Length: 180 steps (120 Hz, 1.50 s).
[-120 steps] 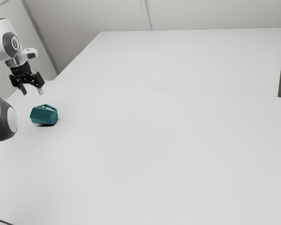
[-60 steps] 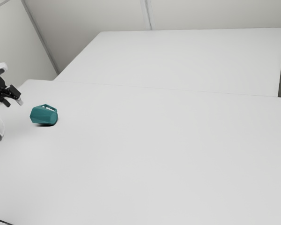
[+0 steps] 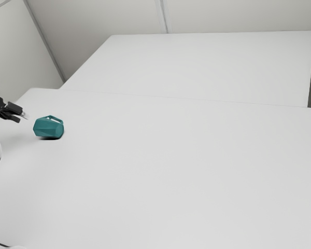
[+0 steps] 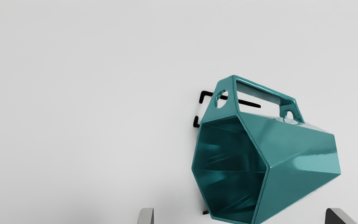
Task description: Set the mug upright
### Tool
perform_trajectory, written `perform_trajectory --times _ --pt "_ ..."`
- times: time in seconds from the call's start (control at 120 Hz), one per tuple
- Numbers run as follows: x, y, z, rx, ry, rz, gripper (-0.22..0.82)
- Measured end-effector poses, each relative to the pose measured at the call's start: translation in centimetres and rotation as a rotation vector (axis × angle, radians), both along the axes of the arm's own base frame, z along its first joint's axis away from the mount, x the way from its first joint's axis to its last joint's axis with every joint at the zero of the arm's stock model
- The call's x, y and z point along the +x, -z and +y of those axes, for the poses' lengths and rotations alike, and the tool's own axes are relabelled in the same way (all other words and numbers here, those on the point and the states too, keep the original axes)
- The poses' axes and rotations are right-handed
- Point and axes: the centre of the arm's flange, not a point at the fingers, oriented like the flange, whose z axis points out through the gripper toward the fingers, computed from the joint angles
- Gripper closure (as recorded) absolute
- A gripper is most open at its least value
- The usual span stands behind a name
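Teal, glossy, faceted mug (image 3: 49, 128) on its side on the white bench (image 3: 171, 155), mouth towards the black two-finger tool (image 3: 22, 119), just beyond its parted fingers; the tool's dipped lower, mug unmoved!

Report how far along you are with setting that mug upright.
Done: nothing on the mug itself yet; it lies on its side on the table, mouth facing sideways and handle up.
In hand: the approach, it seems; the gripper is near the mug, fingers wide apart and holding nothing.
Left: grip the mug, turn it onto its base, let go.
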Motion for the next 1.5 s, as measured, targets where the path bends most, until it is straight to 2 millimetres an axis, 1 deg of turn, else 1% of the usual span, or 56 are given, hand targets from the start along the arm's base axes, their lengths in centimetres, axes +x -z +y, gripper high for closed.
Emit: perform_trajectory --times 0.175,0.692,1.158,1.342,1.5 --pt "-0.7 1.5 0.7 -0.078 0.012 -0.07 0.0" --pt "-0.7 4.4 0.0 -0.251 0.07 -0.2 0.0" --pt "-0.5 5.7 -1.1 -0.331 0.12 -0.235 0.0" --pt "-0.4 5.9 -1.5 -0.355 0.135 -0.245 0.0" --pt "-0.1 6.2 -2.2 -0.378 0.151 -0.249 0.0"
